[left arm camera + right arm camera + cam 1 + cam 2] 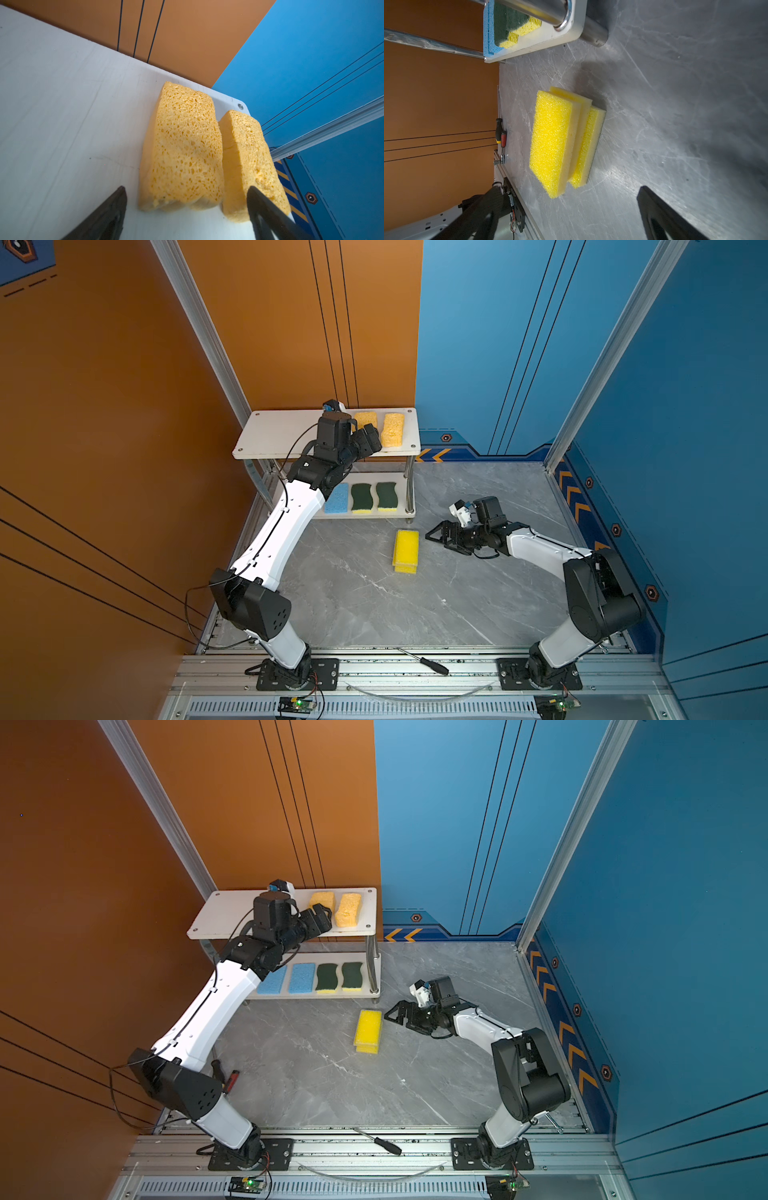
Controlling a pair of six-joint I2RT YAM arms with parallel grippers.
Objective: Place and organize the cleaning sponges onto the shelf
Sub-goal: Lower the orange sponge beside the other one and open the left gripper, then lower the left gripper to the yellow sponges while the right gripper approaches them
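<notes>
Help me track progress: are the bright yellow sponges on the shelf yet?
No, the bright yellow sponges lie stacked on the grey table beside the shelf, not on it.

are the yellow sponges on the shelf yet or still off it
Off. The three yellow sponges lie stacked on the table in front of the shelf, touching neither board.

Two porous orange sponges (322, 901), two light blue sponges (302, 977), two wavy green-on-yellow scouring sponges (326, 977), three bright yellow sponges (550, 141) (nine sponges all told), one two-tier shelf (224, 919).

Leftmost blue sponge (274, 982), half hidden behind the left arm (208, 1006)
</notes>
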